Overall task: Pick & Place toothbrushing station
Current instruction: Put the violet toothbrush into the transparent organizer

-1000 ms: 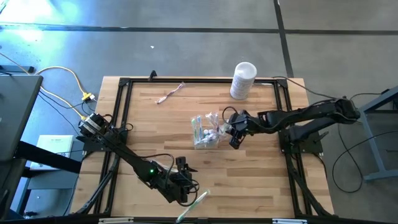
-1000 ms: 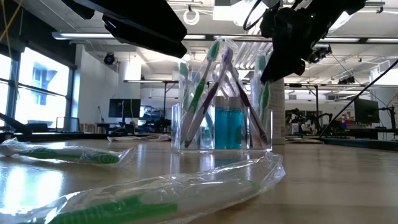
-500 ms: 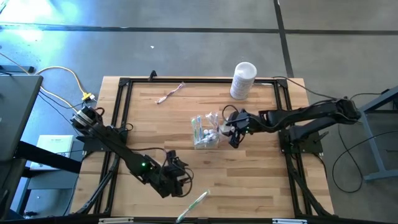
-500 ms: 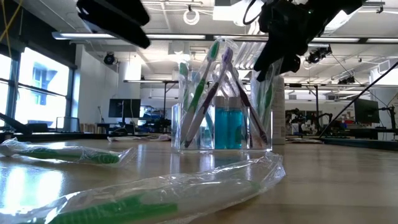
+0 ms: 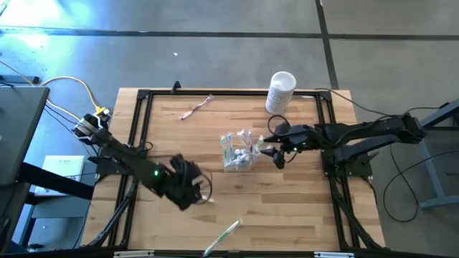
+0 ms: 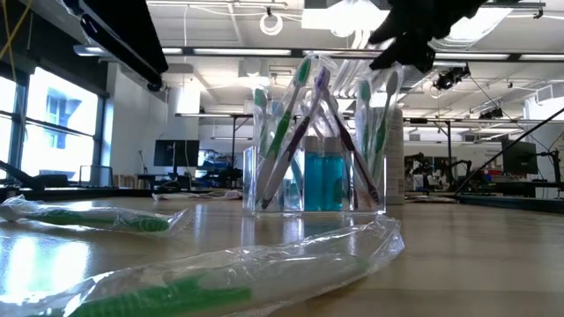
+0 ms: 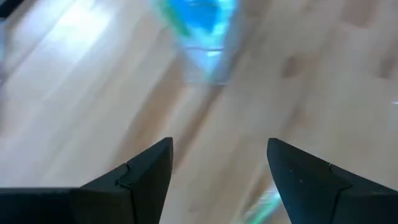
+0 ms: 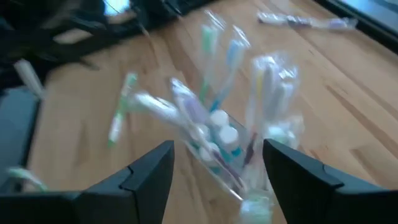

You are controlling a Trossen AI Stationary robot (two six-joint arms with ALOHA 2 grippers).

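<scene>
Right claw (image 5: pixel 278 159) drawn back, fingers apart, off clear cup (image 5: pixel 237 152) of toothbrushes (image 6: pixel 291 114), seemingly teal tubes (image 6: pixel 323 179).

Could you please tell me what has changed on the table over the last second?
The right gripper opened and pulled back from the clear cup, leaving its wrapped toothbrush standing there. The left gripper, open, swung away from the green toothbrush at the front edge. The cup, pink toothbrush and white canister stayed put.

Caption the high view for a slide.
Both open tools, left and right, flank the clear cup of toothbrushes on the table.
</scene>
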